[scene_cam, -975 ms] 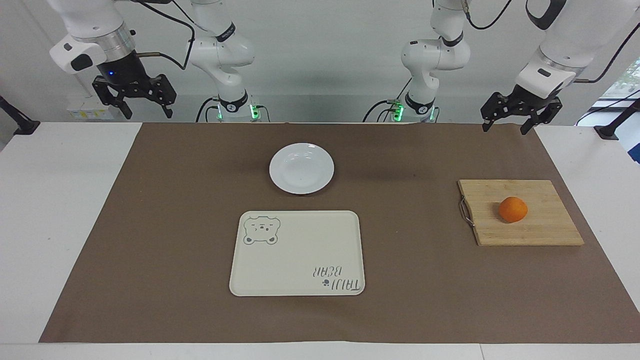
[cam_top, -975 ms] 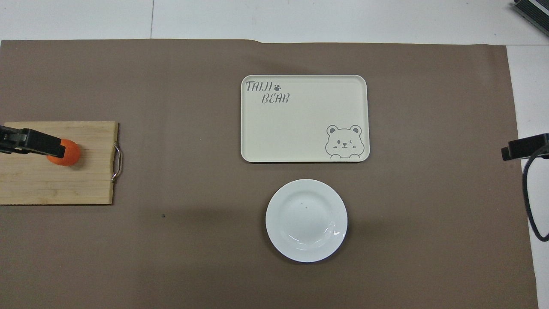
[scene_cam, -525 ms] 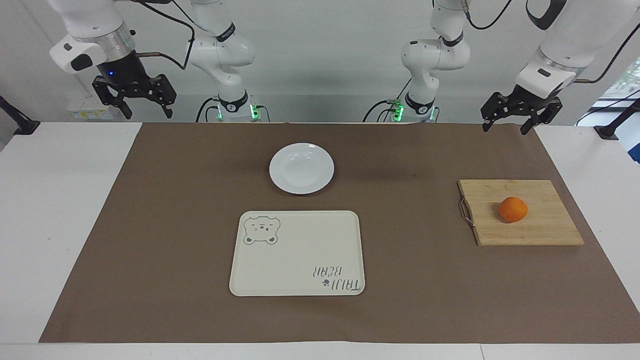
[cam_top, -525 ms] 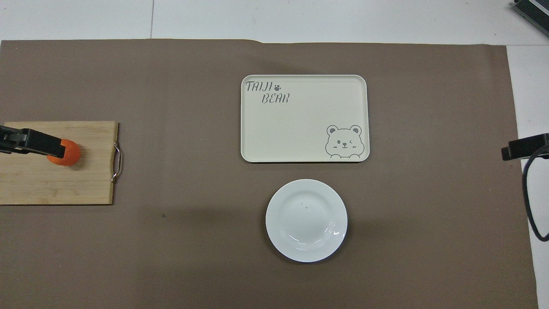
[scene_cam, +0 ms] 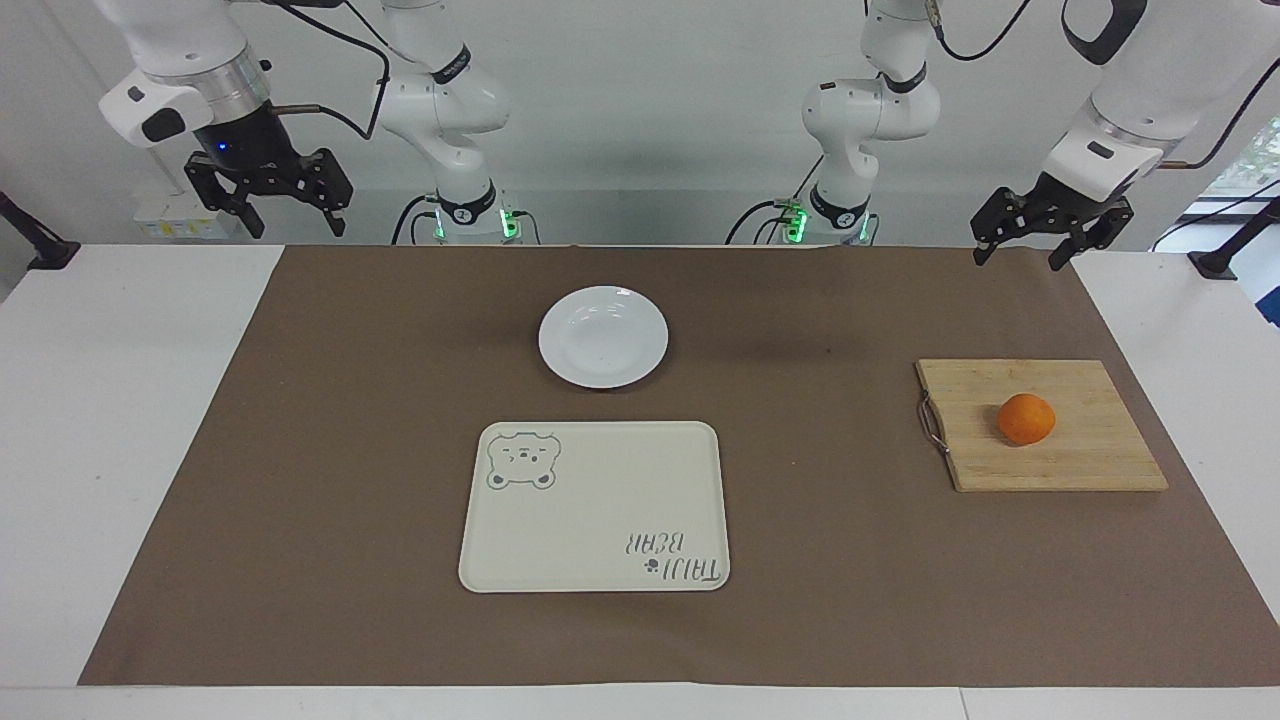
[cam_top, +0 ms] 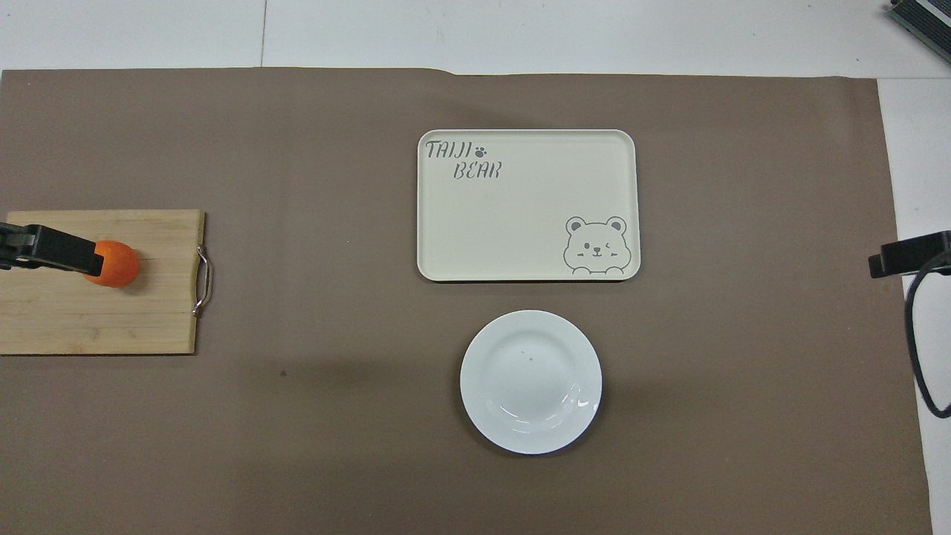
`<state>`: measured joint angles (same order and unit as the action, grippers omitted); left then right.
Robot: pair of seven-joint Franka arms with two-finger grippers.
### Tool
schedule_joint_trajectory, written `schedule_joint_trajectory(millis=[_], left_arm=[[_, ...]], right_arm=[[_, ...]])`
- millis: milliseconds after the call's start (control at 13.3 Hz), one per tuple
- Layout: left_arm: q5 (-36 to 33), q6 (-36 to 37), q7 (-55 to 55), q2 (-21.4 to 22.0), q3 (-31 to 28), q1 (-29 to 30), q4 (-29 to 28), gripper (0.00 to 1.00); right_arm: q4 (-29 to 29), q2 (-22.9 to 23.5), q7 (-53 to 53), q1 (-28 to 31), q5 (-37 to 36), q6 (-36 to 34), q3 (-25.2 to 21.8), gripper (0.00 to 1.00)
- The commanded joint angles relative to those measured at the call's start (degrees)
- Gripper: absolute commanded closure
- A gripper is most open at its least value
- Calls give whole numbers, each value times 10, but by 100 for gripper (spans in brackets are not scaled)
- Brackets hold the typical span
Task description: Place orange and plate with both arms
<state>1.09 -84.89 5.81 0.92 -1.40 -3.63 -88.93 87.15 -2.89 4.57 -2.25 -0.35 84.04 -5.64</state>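
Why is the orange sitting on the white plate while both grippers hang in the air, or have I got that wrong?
One thing is off: the orange sits on the wooden cutting board, not the white plate, as the facing view shows. The left gripper and right gripper do hang in the air.

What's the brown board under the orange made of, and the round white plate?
The rectangular light-brown board looks like bamboo or wood: pale strips and grain lines, matte, with a metal handle. The round white plate seems glazed ceramic, judging by its shiny highlights, though it might be hard plastic.
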Motion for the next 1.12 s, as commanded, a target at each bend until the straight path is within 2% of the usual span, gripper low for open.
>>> schedule_joint_trajectory(millis=[0, 225, 600, 900, 1050], left_arm=[[4, -12, 11, 12, 3, 11, -19, 0], [4, -25, 30, 10, 3, 15, -29, 0], [4, -47, 96, 1, 3, 56, -39, 0], [4, -103, 146, -12, 3, 95, -67, 0], [4, -124, 164, -32, 3, 107, -68, 0]], right_arm=[[3, -2, -12, 2, -6, -4, 3, 0], [3, -2, -12, 2, -6, -4, 3, 0], [3, -2, -12, 2, -6, -4, 3, 0], [3, -2, -12, 2, -6, -4, 3, 0], [3, -2, -12, 2, -6, -4, 3, 0]])
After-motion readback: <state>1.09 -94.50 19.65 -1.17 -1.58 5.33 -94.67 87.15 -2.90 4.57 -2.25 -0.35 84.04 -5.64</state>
